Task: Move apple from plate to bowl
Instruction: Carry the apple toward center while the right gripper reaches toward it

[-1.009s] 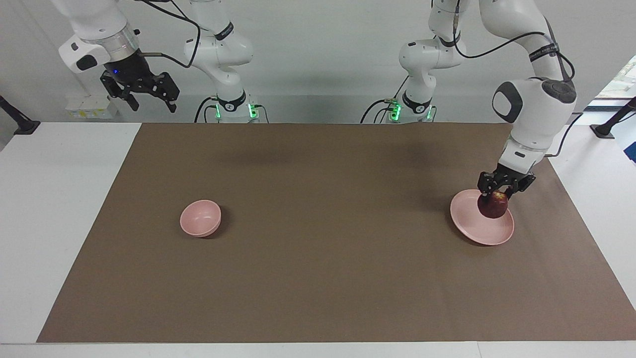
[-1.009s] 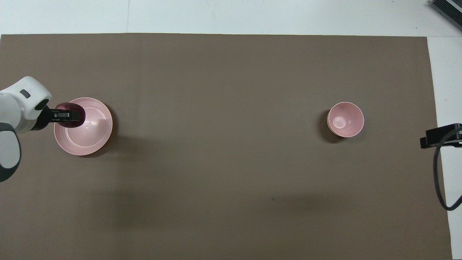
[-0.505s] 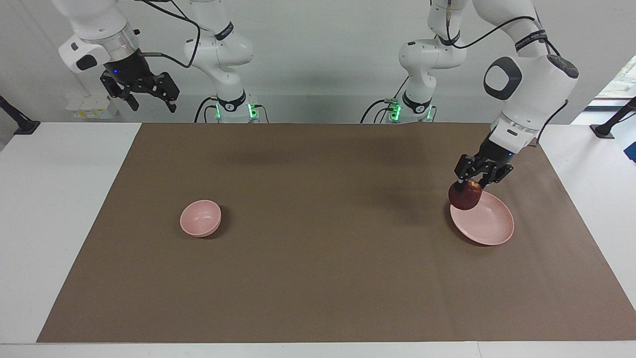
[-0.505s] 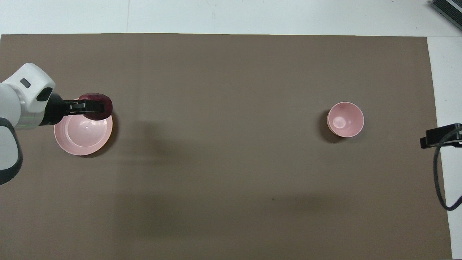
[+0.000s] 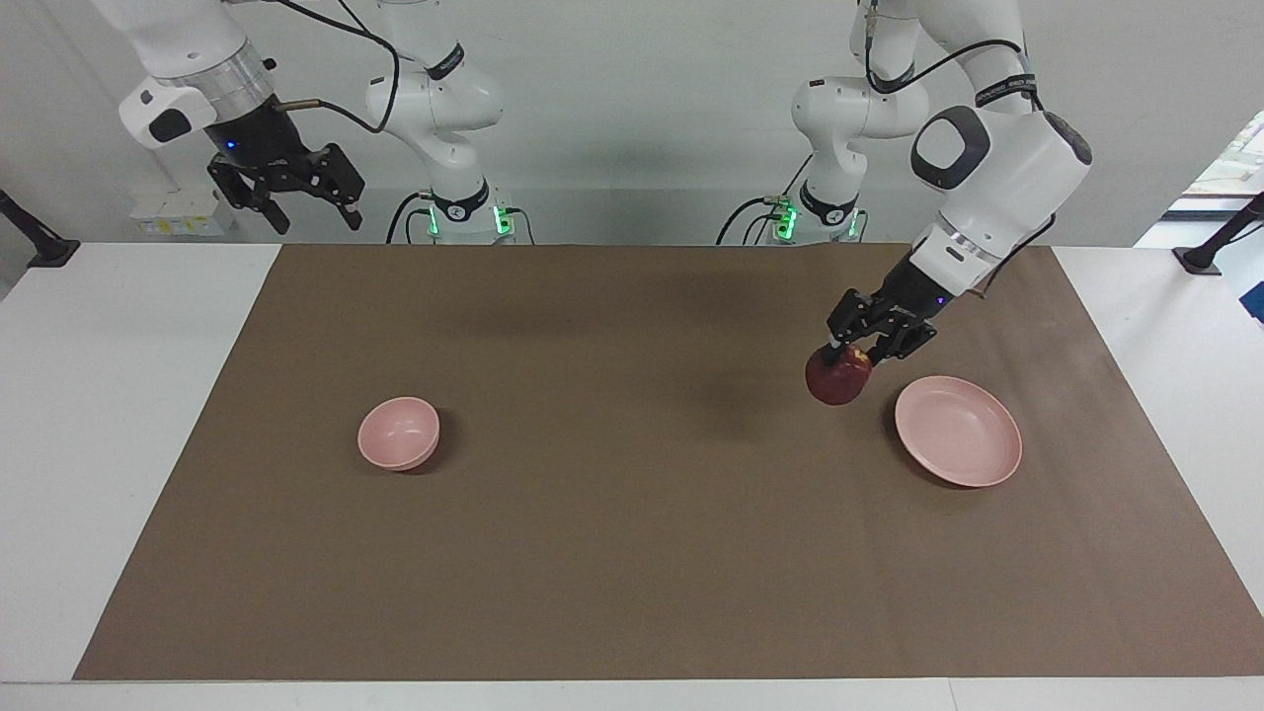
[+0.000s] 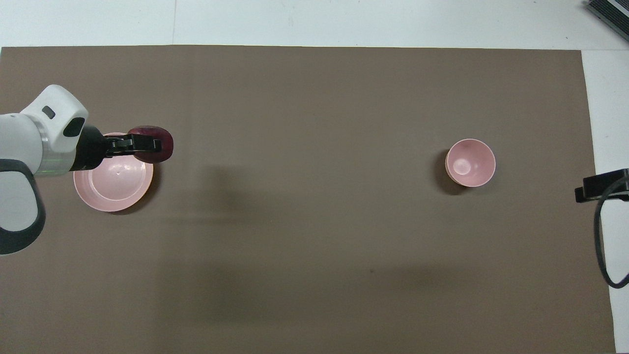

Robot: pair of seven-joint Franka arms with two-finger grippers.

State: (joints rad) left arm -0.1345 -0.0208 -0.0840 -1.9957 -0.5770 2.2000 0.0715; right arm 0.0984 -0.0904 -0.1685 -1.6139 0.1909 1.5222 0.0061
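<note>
The left gripper (image 5: 851, 357) is in the air, and its jaws are clenched on the top of the apple (image 5: 838, 378). The apple hangs below the jaws, over the brown mat (image 5: 632, 513) just beside the plate (image 5: 973, 456), on the side of the plate that looks toward the bowl (image 5: 398, 433). In the facing view the apple is clear of the plate's rim and does not touch the mat.

The apple is round, so it has almost no long axis. In the overhead view it looks slightly wider than tall, like a flat oval. Its top points up into the jaws, tilted a little with the slanted wrist. The skin is dark red, nearly maroon, with a small yellowish patch at the top where the fingers meet it.

The plate is wide, shallow and pale pink, and nothing lies on it. It sits toward the left arm's end of the bench. The bowl is smaller, deeper and also pale pink. It stands upright toward the right arm's end, well apart from the plate.

The right gripper (image 5: 304, 193) waits high up over the white edge of the bench (image 5: 118, 415) near its own base, with its jaws released and holding nothing.
</note>
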